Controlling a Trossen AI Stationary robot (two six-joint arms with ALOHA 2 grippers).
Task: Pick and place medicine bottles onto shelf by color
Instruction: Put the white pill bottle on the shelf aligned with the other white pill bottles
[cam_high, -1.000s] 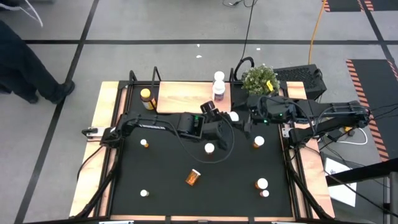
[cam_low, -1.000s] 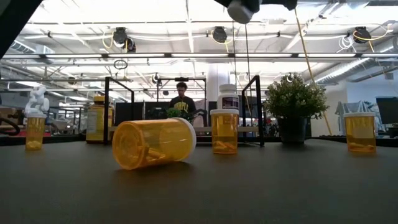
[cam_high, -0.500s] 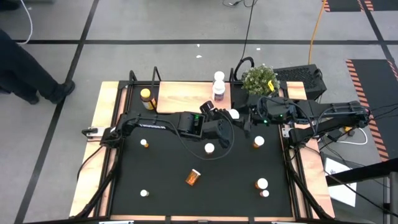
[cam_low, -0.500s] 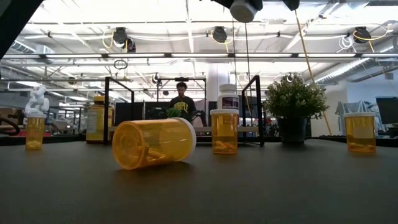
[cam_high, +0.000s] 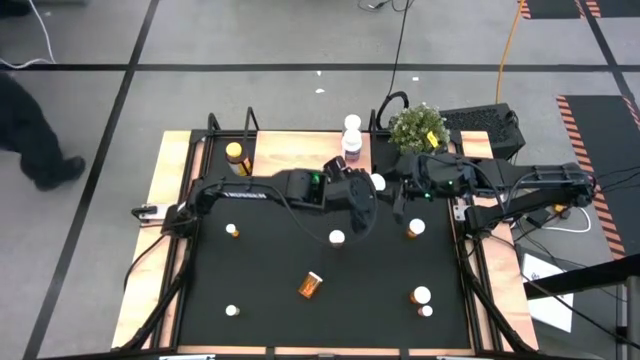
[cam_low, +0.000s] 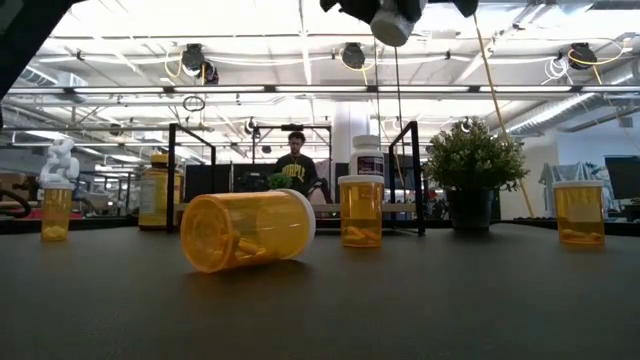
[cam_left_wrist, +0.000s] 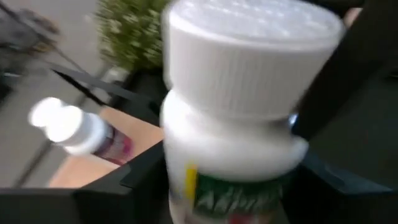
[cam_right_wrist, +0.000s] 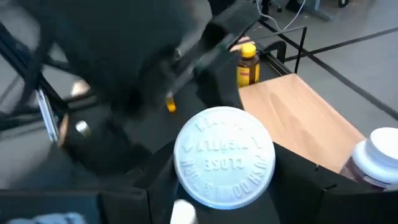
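Above mat centre | right gripper (cam_high: 372, 190) clamps white bottle (cam_left_wrist: 239, 118) | left gripper (cam_high: 396, 198) beside, fingers open

place: industrial lab/workshop | cues: taped floor lines (cam_high: 130, 68), ceiling light strips (cam_low: 300, 90), exposed ducts, distant workstations

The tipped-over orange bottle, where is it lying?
In the high view the tipped-over orange bottle lies on the black mat near its front middle, nearest an upright white-capped bottle.
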